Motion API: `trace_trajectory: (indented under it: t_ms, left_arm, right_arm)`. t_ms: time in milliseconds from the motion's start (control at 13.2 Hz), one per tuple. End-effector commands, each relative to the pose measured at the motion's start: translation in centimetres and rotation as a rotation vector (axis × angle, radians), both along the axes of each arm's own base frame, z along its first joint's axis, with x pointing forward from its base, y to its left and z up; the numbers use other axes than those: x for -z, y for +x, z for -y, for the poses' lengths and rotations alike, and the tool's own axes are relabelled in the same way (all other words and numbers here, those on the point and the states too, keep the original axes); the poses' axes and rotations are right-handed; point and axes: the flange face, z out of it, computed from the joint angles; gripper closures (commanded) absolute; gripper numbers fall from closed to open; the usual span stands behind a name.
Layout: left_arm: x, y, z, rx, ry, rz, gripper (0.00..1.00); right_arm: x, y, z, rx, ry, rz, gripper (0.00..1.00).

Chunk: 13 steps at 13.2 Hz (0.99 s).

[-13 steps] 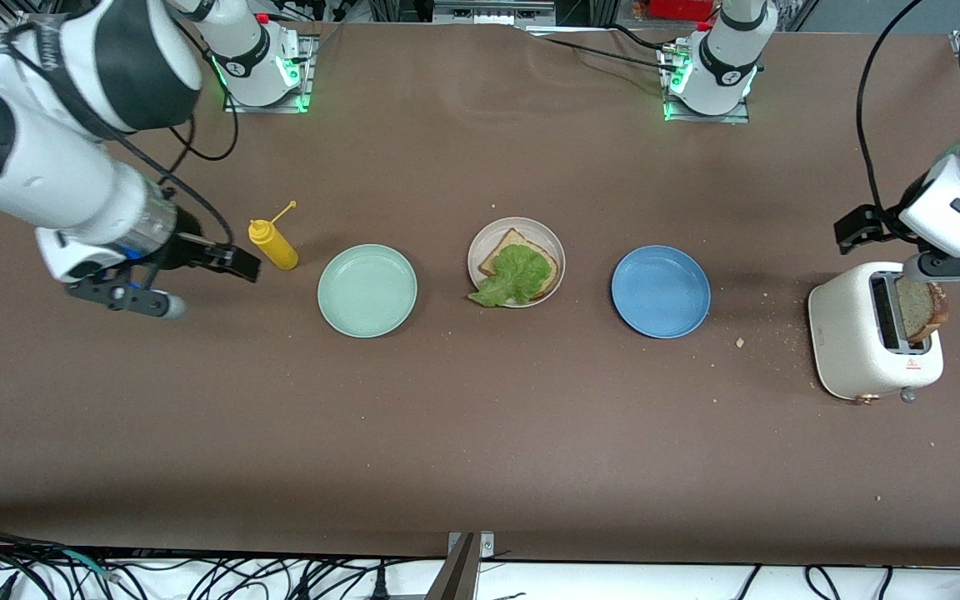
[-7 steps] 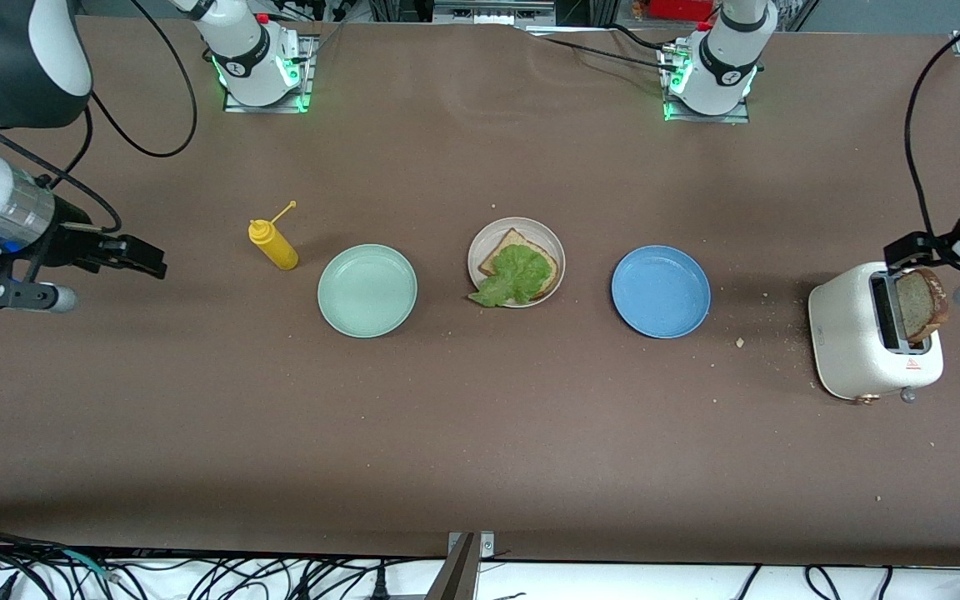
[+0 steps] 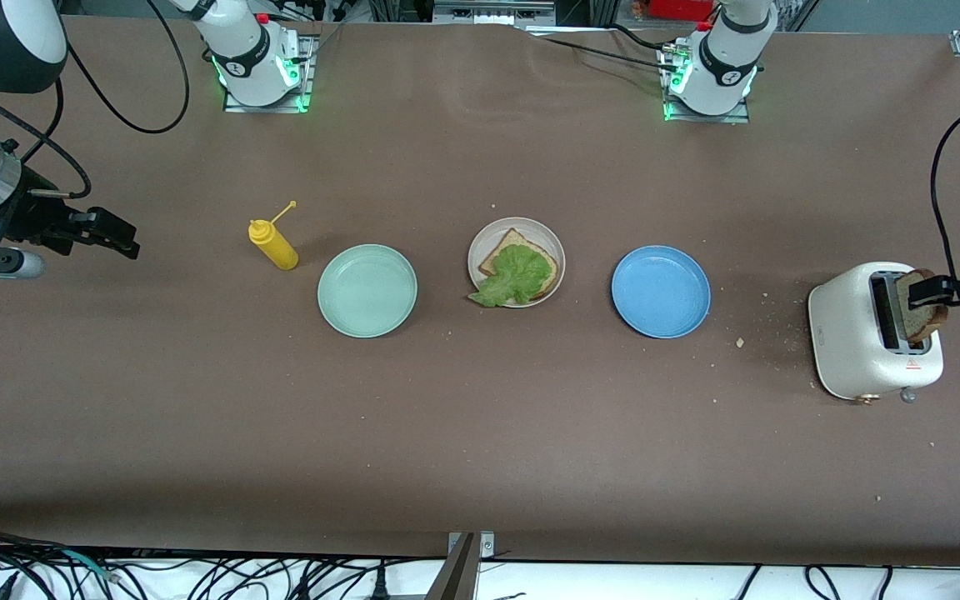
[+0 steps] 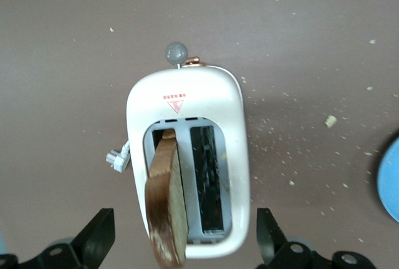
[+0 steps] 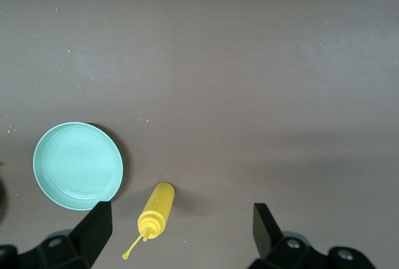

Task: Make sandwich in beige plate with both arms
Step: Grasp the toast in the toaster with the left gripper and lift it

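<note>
Beige plate (image 3: 557,243) — bread, lettuce (image 3: 516,275); toaster (image 4: 187,156) — one slice (image 4: 167,206).

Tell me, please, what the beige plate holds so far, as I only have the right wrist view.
Observer: The beige plate holds one bread slice with a lettuce leaf on it and no top slice.
Operator: Where is the second slice?
Observer: The second slice stands in a slot of the white toaster, at the left arm's end of the table.
Operator: Is the left claw on it?
Observer: No, the left claw is open over the toaster, with a finger on either side.
</note>
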Motion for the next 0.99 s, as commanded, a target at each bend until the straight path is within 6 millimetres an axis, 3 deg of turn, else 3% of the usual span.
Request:
trace_trajectory:
  t_ms: [0, 76, 152, 228, 303, 607, 910]
  left_arm:
    - [1.6, -1.1, -1.0, 0.011, -0.017, 0.004, 0.01]
    - [2.8, -1.5, -1.6, 0.002, -0.024, -0.012, 0.08]
    - [3.4, -1.7, -1.6, 0.006, -0.024, -0.026, 0.38]
    - [3.8, -2.1, -1.6, 0.003, -0.028, -0.049, 0.76]
    - [4.1, -2.5, -1.7, -0.002, -0.032, -0.071, 1.00]
    - [2.4, -3.2, -3.0, -0.009, -0.030, -0.103, 1.00]
    - [-3.5, -3.6, -2.4, 0.008, -0.002, -0.064, 1.00]
  right_arm:
    - [0.2, -0.3, 0.0, -0.002, -0.004, 0.009, 0.00]
    - [0.2, -0.2, 0.0, -0.001, -0.004, 0.011, 0.00]
    - [-0.2, -0.2, 0.0, -0.002, -0.006, 0.017, 0.00]
    - [-0.5, -0.1, 0.0, -0.002, -0.005, 0.023, 0.00]
    - [-0.8, 0.0, 0.1, 0.002, -0.005, 0.029, 0.00]
    - [-3.1, 0.1, 0.3, 0.004, -0.004, 0.073, 0.00]
    - [-3.7, 0.3, 0.3, -0.005, -0.005, 0.084, 0.00]
